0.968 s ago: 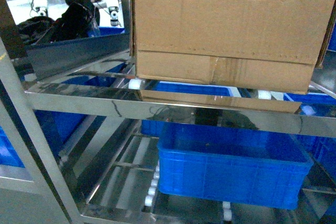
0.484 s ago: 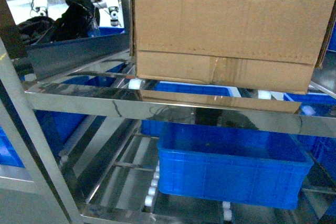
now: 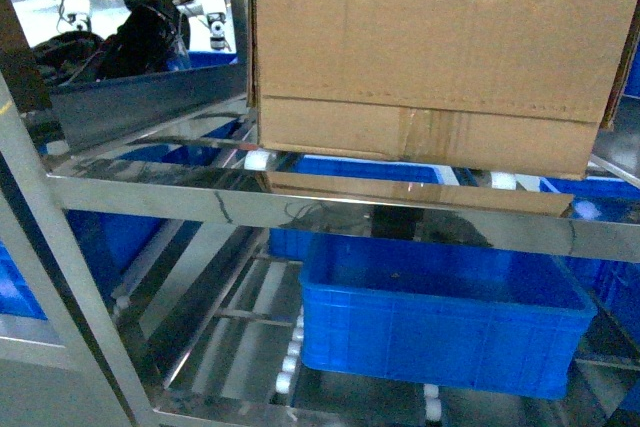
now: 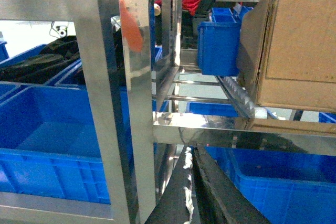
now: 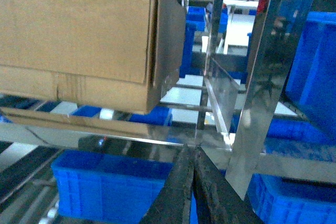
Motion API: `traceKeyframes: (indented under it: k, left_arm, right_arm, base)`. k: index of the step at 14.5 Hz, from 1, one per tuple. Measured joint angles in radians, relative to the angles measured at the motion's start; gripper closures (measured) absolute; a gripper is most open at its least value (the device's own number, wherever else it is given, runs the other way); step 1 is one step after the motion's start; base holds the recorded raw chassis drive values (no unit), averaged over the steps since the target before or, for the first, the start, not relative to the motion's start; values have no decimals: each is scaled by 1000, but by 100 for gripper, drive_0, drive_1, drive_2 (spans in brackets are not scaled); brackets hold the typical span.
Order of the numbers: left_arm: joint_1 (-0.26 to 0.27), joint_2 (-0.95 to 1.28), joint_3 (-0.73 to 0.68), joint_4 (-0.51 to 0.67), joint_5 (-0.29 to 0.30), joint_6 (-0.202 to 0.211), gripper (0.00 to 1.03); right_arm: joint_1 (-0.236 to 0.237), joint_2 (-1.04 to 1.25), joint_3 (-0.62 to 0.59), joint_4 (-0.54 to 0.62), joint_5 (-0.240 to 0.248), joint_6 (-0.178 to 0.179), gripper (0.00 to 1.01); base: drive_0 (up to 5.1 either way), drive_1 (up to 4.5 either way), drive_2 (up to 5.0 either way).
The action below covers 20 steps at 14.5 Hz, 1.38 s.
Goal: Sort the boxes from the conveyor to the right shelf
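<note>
Up on the shelf (image 3: 300, 209), the large brown cardboard carton (image 3: 440, 47) sits on the white rollers (image 3: 258, 160) of the upper level, its near face hanging slightly past the shiny front cross-beam (image 3: 150, 192). Its perforation line runs across the face near the base, and a strip of tape crosses the lower band. Whether anything lies inside the carton cannot be told, since its top is out of view.

Below it, on the lower level, a blue plastic bin (image 3: 440, 332) rests on the roller rails; its floor looks bare apart from a few small specks. More blue bins (image 4: 47, 129) stand to the left and beyond.

Neither arm shows in the head view. Each wrist camera looks along its own gripper toward the rack: the left gripper (image 4: 190, 192) and the right gripper (image 5: 191, 192) both have their dark jaws pressed together, holding nothing, below the cross-beam and apart from the carton.
</note>
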Motion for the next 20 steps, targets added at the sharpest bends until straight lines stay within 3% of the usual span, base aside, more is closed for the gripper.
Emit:
traceKeyframes:
  k: [8,10,11,12,19,20]
  left_arm:
    - [0,-68,-31,-19,0,0,101]
    - [0,-140,-31,-91,0,0,101]
    - [0,-215,-30,-172,0,0,101]
    - [0,-363,-30,-336,2,0,101]
    - [0,-363,-30,-329,0,0,101]
    - [0,-363,-30,-329,0,0,88]
  right_arm:
    - [0,-79,0,-74,-1,0,99]
    - [0,-136,0,-130,-1,0,99]
    - [0,-323,3,-312,-2,0,99]
    - [0,-323,1,-329,-3,0,99]
    - [0,-323,1,-328,-3,0,99]
    - [0,-323,1,-328,-3,0,89]
  base:
    - [0,0,0]
    - [0,0,0]
    - [0,0,0]
    - [0,0,0]
    - [0,0,0]
    - [0,0,0]
